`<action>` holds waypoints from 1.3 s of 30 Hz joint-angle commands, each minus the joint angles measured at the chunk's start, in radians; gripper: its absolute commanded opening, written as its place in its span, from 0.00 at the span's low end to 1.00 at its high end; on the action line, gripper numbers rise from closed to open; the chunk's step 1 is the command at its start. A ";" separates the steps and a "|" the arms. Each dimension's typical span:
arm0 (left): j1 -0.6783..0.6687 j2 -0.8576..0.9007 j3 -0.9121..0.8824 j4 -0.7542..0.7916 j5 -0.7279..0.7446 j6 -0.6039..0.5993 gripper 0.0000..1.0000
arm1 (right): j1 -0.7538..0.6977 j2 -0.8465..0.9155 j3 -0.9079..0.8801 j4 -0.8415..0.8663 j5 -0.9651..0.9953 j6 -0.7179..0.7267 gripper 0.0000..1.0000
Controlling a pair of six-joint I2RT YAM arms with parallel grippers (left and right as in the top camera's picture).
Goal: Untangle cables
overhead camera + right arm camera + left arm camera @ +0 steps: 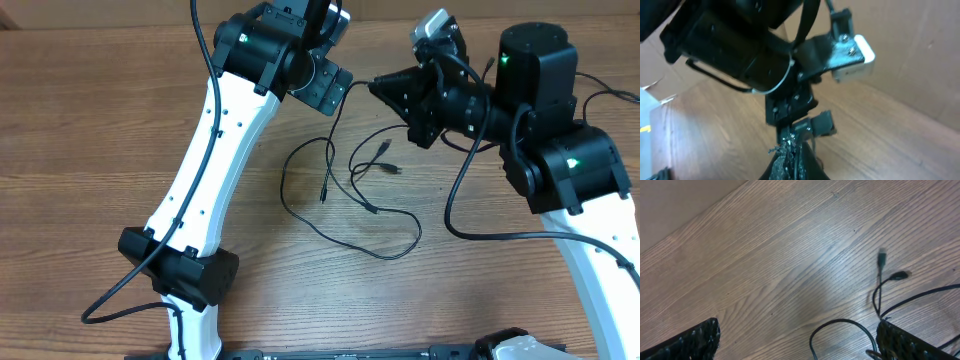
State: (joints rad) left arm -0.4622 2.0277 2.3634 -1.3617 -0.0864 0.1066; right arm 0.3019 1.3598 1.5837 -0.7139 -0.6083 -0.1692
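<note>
Over the far side of the wooden table, the right gripper pinches shut on one strand of the cables, lifting it off their loose mid-table loops, while the left gripper faces it, fingers wide apart, seemingly ready to pull

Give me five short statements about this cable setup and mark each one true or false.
1. The left gripper has its jaws wide open. True.
2. The right gripper is open. False: its fingers are pressed shut.
3. The cables lie on a wooden table. True.
4. The cables are wound into one tight ball. False: they are spread out in loose, overlapping loops between the two arms.
5. The left gripper is clamped on a plug end. False: it holds nothing, and two plug ends lie on the table beyond its fingers.
</note>
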 commanded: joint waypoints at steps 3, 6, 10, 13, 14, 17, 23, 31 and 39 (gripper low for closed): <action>0.003 0.006 0.014 0.001 0.009 0.005 1.00 | -0.001 -0.016 0.035 0.087 0.149 0.062 0.04; 0.003 0.006 0.014 0.002 0.009 0.005 1.00 | -0.001 -0.016 0.035 0.160 0.206 0.098 0.04; 0.003 0.006 0.014 0.001 0.009 0.005 1.00 | -0.001 -0.016 0.035 0.225 0.308 0.098 0.04; 0.003 0.006 0.014 0.001 0.009 0.005 0.99 | -0.001 -0.016 0.035 0.253 0.398 0.098 0.04; 0.003 0.006 0.014 0.002 0.009 0.005 1.00 | -0.001 -0.016 0.035 0.261 0.420 0.098 0.04; 0.003 0.006 0.014 0.002 0.009 0.005 1.00 | -0.001 -0.016 0.035 0.287 0.439 0.098 0.04; 0.003 0.006 0.014 0.001 0.009 0.005 1.00 | -0.001 -0.016 0.035 0.320 0.440 0.098 0.04; 0.003 0.006 0.014 0.001 0.009 0.005 1.00 | -0.006 -0.016 0.035 0.280 0.444 0.098 0.04; 0.003 0.006 0.014 0.032 0.052 -0.025 1.00 | -0.026 -0.016 0.035 0.211 0.443 0.098 0.04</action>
State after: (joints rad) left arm -0.4622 2.0277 2.3634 -1.3563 -0.0837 0.1059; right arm 0.2874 1.3598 1.5841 -0.5034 -0.1753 -0.0788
